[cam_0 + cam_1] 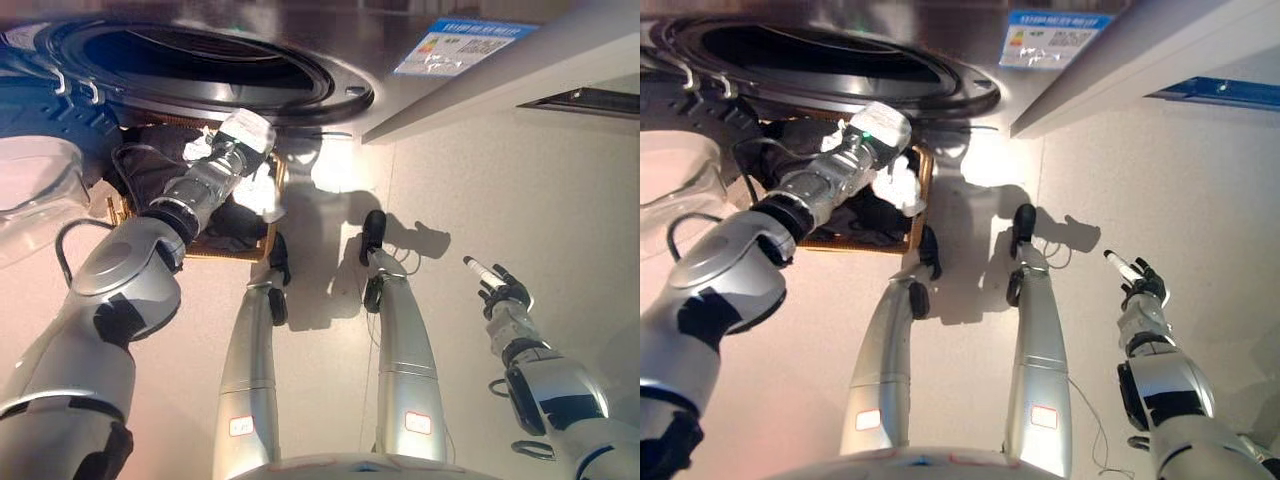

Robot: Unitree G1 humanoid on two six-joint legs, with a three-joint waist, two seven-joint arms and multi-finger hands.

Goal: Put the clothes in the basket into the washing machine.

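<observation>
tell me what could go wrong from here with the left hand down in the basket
1. The left hand sits low among the dark clothes in the basket, fingers hidden; it may lift with a poor hold and drop cloth on the floor.
2. The washing machine opening lies directly above the basket, so a rising arm or cloth might catch on its rim.
3. The right hand hangs open far to the side, unable to help.

Silver-grey left arm (120, 280) at lower left of the frame: rounded glossy shells, black bands and a black panel at the joints, then a ribbed metallic forearm with dark rings. Right arm (560, 395) at lower right in matching silver shells with black inserts. Dark right hand (505, 290) at mid right, fingers (478, 268) black, one in a white cover
</observation>
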